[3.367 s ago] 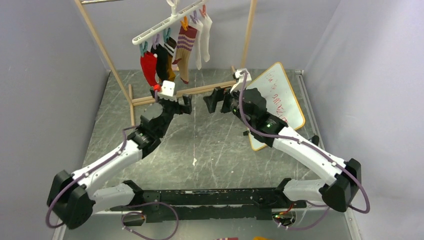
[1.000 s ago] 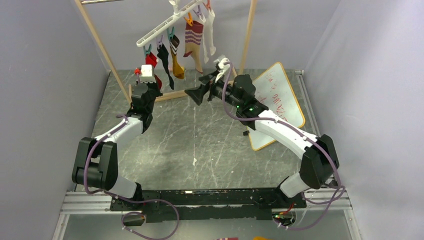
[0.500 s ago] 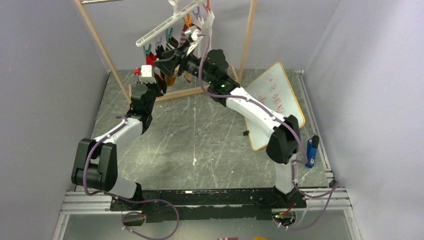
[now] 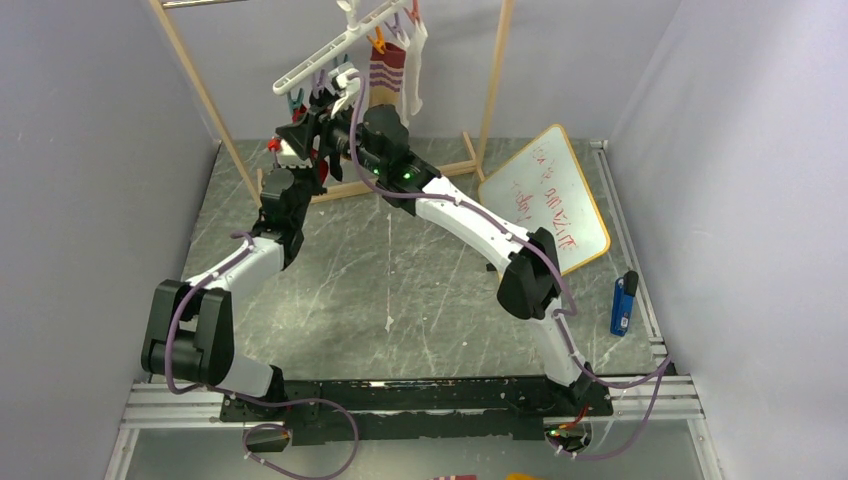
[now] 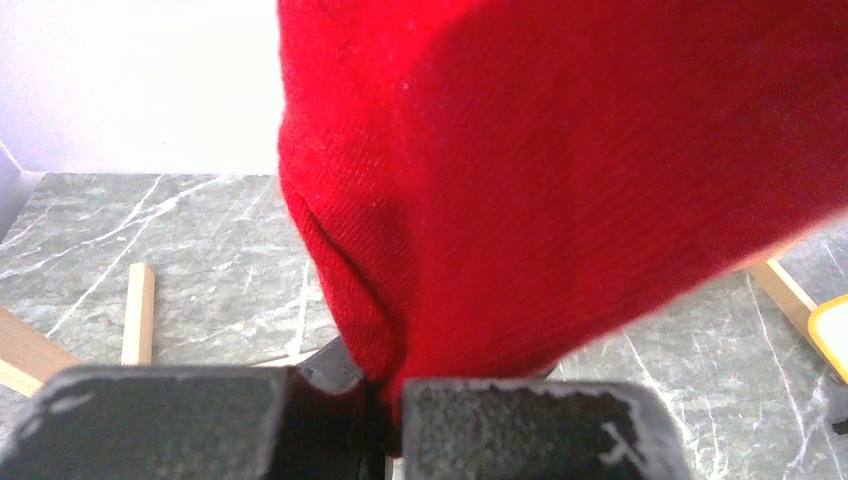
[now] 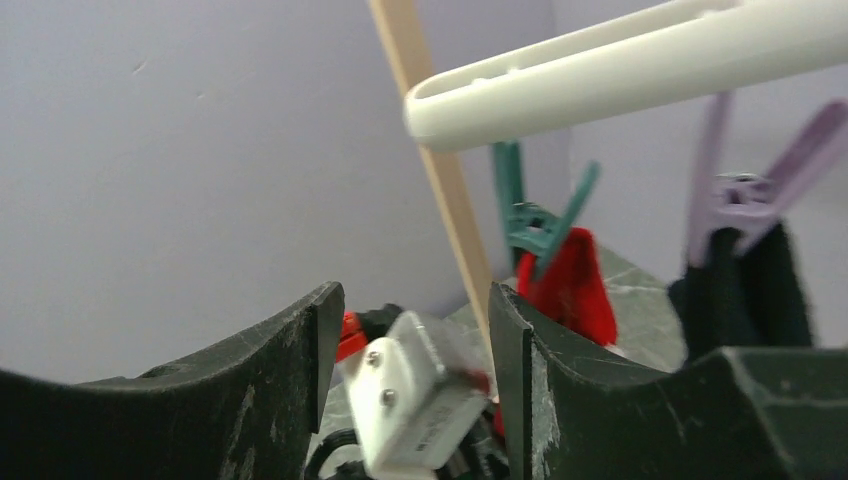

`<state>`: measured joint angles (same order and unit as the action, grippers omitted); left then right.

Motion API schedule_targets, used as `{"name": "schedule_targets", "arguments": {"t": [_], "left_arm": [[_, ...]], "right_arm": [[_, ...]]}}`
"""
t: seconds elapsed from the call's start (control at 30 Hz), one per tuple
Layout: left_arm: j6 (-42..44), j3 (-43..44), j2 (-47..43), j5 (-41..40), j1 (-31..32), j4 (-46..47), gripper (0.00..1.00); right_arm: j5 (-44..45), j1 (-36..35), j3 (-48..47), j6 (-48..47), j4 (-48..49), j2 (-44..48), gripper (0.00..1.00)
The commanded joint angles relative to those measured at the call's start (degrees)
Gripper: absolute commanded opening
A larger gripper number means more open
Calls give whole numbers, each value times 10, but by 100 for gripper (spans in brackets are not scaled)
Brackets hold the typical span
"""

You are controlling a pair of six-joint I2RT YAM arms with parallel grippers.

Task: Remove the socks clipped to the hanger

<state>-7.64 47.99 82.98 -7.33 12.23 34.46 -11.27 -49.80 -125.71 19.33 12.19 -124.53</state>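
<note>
The left claw (image 5: 385,395) is shut tight on the bottom of the red sock (image 5: 560,180), which hangs right above it. The sock's top is in a teal clip (image 6: 535,225) at the end of the white hanger (image 6: 640,60), over the far edge of the table (image 4: 400,290) near the far left corner. The right claw (image 6: 415,310) is open, just below that end, holding nothing.

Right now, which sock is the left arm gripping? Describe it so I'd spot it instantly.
Find the wooden rack at the back, then the white hanger hung on it. At the bar's low end a teal clip holds the red sock, pinched below by the left hand. It is the only plain red one, beside a black sock.
</note>
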Motion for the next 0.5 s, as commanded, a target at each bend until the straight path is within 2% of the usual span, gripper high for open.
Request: {"name": "schedule_targets", "arguments": {"t": [0.0, 0.47], "left_arm": [[1, 2, -24, 10, 2, 21, 5], [3, 4, -20, 14, 3, 20, 5]], "right_arm": [[81, 0, -10, 1, 8, 11, 59], [104, -1, -55, 3, 39, -27, 59]]}}
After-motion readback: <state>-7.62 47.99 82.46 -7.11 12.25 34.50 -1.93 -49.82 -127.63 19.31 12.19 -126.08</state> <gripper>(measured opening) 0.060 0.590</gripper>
